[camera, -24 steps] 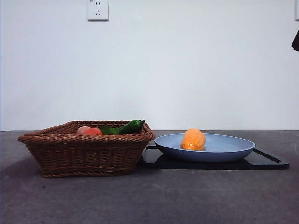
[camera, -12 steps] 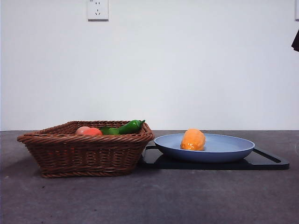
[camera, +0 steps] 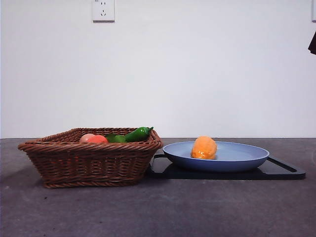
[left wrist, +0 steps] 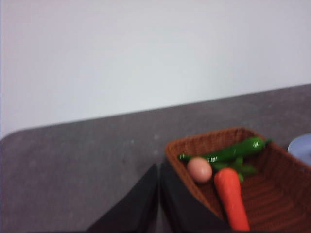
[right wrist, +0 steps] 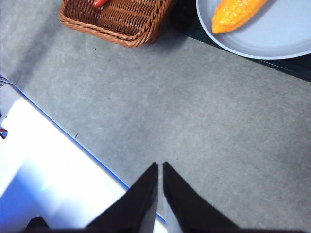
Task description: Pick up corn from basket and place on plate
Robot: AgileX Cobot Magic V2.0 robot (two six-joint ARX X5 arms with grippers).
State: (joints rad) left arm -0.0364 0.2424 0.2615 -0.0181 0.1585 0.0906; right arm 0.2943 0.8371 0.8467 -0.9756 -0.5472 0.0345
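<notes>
The orange-yellow corn [camera: 204, 147] [right wrist: 237, 14] lies on the light-blue plate [camera: 247, 157] [right wrist: 282, 39], right of the brown wicker basket [camera: 91, 163] [left wrist: 282, 189] [right wrist: 121, 22]. My left gripper [left wrist: 159, 167] is shut and empty, held high beside the basket's outer wall. My right gripper [right wrist: 160, 165] is also shut and empty, raised over bare table well away from the plate. In the front view, only a black tip [camera: 312, 43] of an arm shows at the right edge.
The basket holds a pinkish round fruit [left wrist: 199, 169] [camera: 93, 138], a green pepper [left wrist: 233, 151] [camera: 137, 134] and a red pepper [left wrist: 231, 196]. A flat black tray [camera: 281, 170] lies under the plate. The table's front edge [right wrist: 73, 141] runs near the right gripper.
</notes>
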